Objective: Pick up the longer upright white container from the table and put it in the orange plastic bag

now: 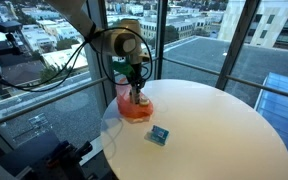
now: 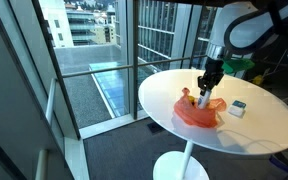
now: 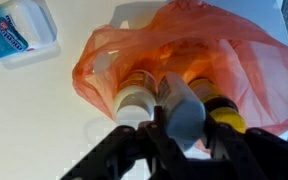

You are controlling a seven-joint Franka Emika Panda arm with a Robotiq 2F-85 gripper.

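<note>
- We see the bag [image 3: 246,58] slumped on the table [image 1: 224,120]; thin, floppy film
- The gripper [image 3: 184,138] hangs over it, jaws seemingly closed on the container [image 3: 180,100], inside the bag's mouth
- We judge the container light, stiff, slippery; grip near the top end

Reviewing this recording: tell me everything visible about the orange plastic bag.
The orange plastic bag is thin, translucent and crumpled. It lies on the round white table near its window-side edge, with its mouth open towards the wrist camera. A white-capped container and a yellow-capped container lie in it. The end effector hangs at the mouth, holding a white container. A small blue-and-white box lies apart from it.
</note>
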